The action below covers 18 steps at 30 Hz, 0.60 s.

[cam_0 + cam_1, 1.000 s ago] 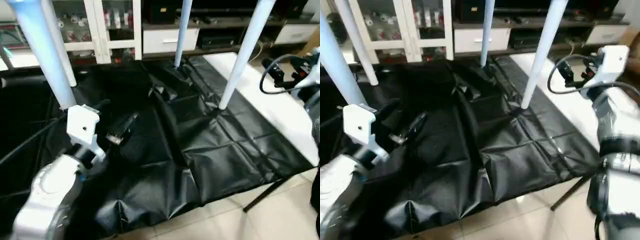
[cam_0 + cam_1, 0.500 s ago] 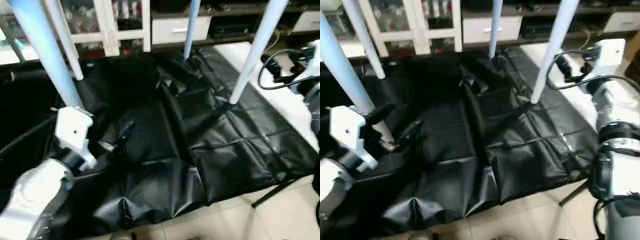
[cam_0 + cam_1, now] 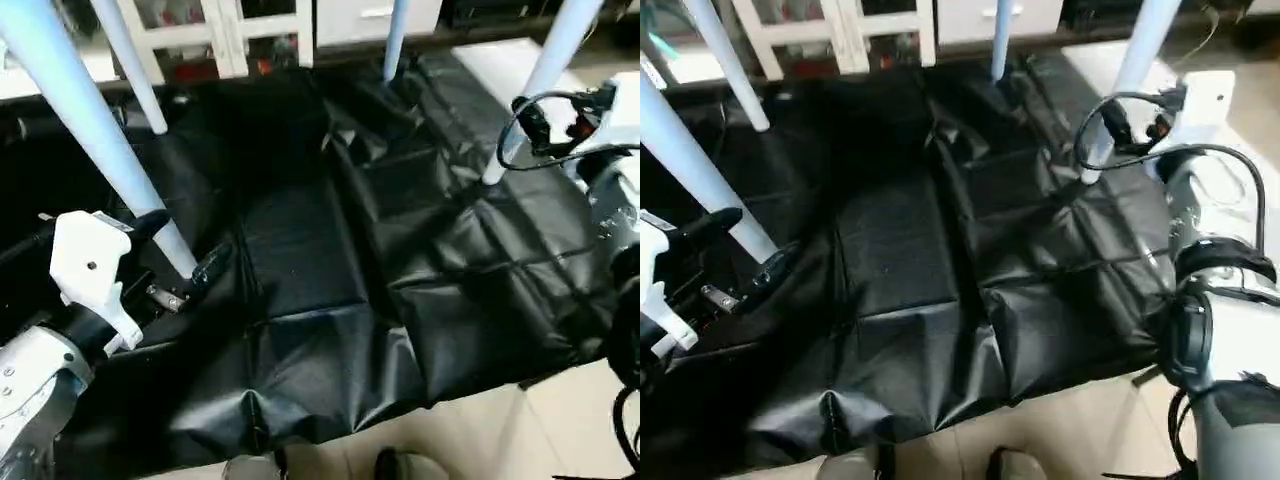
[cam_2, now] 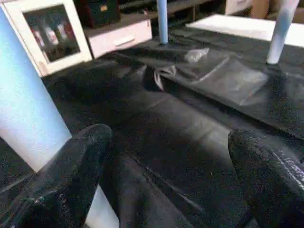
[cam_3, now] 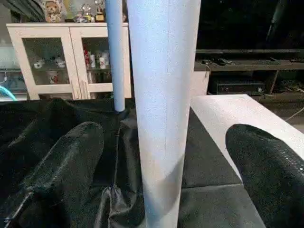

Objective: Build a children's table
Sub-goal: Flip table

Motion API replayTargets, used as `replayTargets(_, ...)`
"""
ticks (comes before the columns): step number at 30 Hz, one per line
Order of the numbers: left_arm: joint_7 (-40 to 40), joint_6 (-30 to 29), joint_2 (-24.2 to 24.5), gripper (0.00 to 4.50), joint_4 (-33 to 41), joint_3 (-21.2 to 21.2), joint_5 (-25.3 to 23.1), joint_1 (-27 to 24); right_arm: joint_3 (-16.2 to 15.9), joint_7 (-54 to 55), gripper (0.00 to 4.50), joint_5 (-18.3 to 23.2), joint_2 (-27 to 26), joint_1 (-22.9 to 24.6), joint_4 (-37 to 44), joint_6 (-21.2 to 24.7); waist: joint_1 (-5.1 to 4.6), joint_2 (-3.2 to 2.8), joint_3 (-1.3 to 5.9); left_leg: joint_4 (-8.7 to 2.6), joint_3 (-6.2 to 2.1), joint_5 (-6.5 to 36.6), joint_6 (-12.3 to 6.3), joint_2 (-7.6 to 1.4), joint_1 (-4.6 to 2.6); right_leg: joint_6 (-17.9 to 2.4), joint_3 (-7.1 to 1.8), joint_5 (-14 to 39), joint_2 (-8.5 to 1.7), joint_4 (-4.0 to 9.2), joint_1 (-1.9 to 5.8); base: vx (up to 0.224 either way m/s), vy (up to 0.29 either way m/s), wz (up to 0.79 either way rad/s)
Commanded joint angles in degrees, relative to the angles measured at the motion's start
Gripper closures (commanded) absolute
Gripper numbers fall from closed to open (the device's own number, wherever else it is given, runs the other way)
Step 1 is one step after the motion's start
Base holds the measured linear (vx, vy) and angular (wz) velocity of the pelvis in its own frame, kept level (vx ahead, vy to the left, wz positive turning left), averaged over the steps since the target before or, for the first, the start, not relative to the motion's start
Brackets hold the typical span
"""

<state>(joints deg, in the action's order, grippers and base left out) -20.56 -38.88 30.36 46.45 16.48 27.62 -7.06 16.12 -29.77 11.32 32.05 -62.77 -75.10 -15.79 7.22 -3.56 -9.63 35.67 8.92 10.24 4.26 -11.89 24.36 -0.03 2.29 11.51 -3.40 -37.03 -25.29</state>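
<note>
Four white tapered legs stand upright out of a crumpled black plastic sheet (image 3: 330,260) that covers the middle of the frame; the table top they rise from is hidden under it. The near-left leg (image 3: 95,140) runs from the upper left corner down to the left-centre, the far-left leg (image 3: 130,65) stands behind it near the top edge, the far-right leg (image 3: 395,40) is at top centre, and the near-right leg (image 3: 545,90) comes down from the upper right. The left tool (image 3: 180,262) sits at the lower left, open, its two black fingers (image 4: 71,175) spread, with one of them just beside the base of the near-left leg. The right tool (image 5: 164,171) is at the right edge of the head views; its wrist view shows it open, with the near-right leg standing between its spread fingers (image 5: 61,166) and apart from both. A white flat board (image 5: 228,118) lies beyond the sheet at the upper right, and a white glass-door cabinet (image 5: 52,59) stands along the top of the frame
</note>
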Motion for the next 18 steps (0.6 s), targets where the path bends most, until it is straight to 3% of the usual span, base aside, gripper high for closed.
replayTargets(1, -0.72, -2.10, 1.55, 0.13, 2.01, 2.66, 1.77, -1.11, 1.17, 1.34, 0.05, -0.54, -0.03, -1.25, -0.94, -0.74, 0.41, 0.03, 3.18, -3.84, -0.04, 8.95, -6.50, -0.35, -1.18, -18.68, -1.51, 3.49, -2.92, 3.75, 2.90, 0.000, 0.000, 0.00)
replayTargets(5, -1.67, -4.14, 3.15, 0.13, 3.12, 5.65, 3.39, -1.93, 1.96, 0.72, 0.05, -0.25, -0.38, -2.20, -1.29, -0.26, 0.92, -0.41, 2.43, -3.91, -0.03, 8.94, -6.13, -0.29, -1.22, -18.77, -1.70, 3.19, -2.85, 3.83, 2.75, 0.000, 0.000, 0.00)
replayTargets(8, -2.07, -4.93, 4.04, 0.13, 3.27, 6.89, 4.23, -2.05, 2.51, -1.86, 0.05, 0.61, -0.78, -2.71, -1.41, 0.61, 1.22, -0.56, 2.55, -3.56, 0.05, 5.11, -7.78, -0.20, -0.94, -19.67, -1.73, -1.28, -2.68, 3.35, 2.87, 0.000, 0.000, 0.00)
replayTargets(9, -2.35, -5.12, 4.57, 0.13, 3.09, 7.41, 4.58, -1.99, 2.40, -3.39, 0.05, 0.68, -0.96, -2.80, -1.47, 1.12, 1.48, -1.03, 2.65, -3.35, -0.01, 2.85, -8.75, -0.26, -0.88, -20.02, -1.63, -3.46, -2.59, 3.10, 2.68, 0.000, 0.000, 0.00)
replayTargets(11, -2.61, -5.29, 5.09, 0.13, 2.87, 7.89, 4.88, -1.91, 2.18, -4.77, 0.05, 0.60, -1.13, -2.83, -1.53, 1.55, 1.56, -1.09, 2.35, -3.34, 0.04, 2.92, -9.70, -0.28, -0.69, -20.45, -1.55, -3.44, -2.56, 3.14, 2.63, 0.000, 0.000, 0.00)
replayTargets(12, -2.72, -5.54, 5.54, 0.13, 2.77, 8.24, 5.18, -1.79, 2.13, -5.56, 0.05, 0.50, -1.25, -2.86, -1.59, 1.94, 1.70, -1.48, 2.13, -3.41, 0.00, 3.61, -9.76, -0.32, -0.69, -20.47, -1.54, -2.07, -2.74, 3.26, 2.61, 0.000, 0.000, 0.00)
replayTargets(15, -3.13, -6.60, 6.79, 0.13, 2.81, 9.71, 6.39, -1.50, 2.33, -7.56, 0.05, 0.05, -1.46, -2.95, -1.64, 2.37, 1.97, -1.89, 1.90, -3.64, -0.09, 5.54, -8.71, -0.45, -0.80, -20.42, -1.56, 0.15, -2.84, 3.44, 2.60, 0.000, 0.000, 0.00)
replayTargets(18, -3.55, -7.37, 7.59, 0.13, 2.97, 10.80, 7.14, -1.31, 2.88, -9.15, 0.05, 0.53, -1.51, -2.95, -1.58, 2.44, 2.03, -1.89, 1.76, -3.85, -0.15, 6.80, -7.94, -0.51, -0.78, -20.38, -1.65, 1.07, -2.96, 3.54, 2.65, 0.000, 0.000, 0.00)
